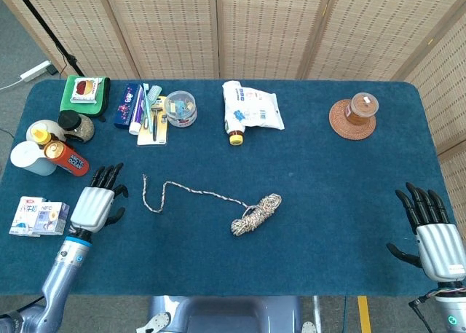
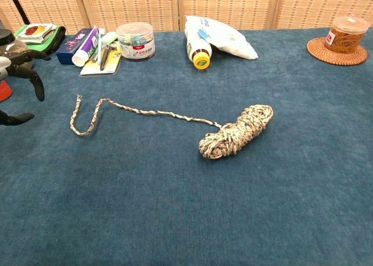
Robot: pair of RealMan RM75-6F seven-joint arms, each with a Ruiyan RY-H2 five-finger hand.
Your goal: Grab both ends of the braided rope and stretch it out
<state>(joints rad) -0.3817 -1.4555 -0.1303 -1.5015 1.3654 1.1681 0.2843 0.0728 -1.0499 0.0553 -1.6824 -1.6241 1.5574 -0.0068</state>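
Blue cloth covers the counter (image 1: 328, 202), which fills most of the head view. The braided rope (image 1: 218, 198) lies near the centre of the frame: one end is wound into a tight bundle (image 1: 256, 213) at lower centre, and a single strand runs from it to the left, ending in a hooked loose end (image 1: 151, 194). In the chest view the same bundle (image 2: 236, 132) sits right of centre and the loose end (image 2: 81, 114) at centre left. The left robot hand (image 1: 98, 202) is at the lower left of the head view, over the cloth near the loose end but apart from it; its fingers are extended and spread, and it holds nothing. Only its dark fingertips (image 2: 23, 74) enter the chest view at the left edge. The right robot hand (image 1: 433, 231) is at the lower right corner of the head view, well apart from the rope, fingers extended and apart, holding nothing. Two small cartons (image 1: 40, 216) lie at the left edge, just left of the left robot hand. Along the upper part of the frame stand a white bottle with a yellow cap (image 1: 235, 125) lying beside a plastic pouch (image 1: 255, 107), a clear round tub (image 1: 180, 108), and a jar on a woven coaster (image 1: 353, 118) at upper right.
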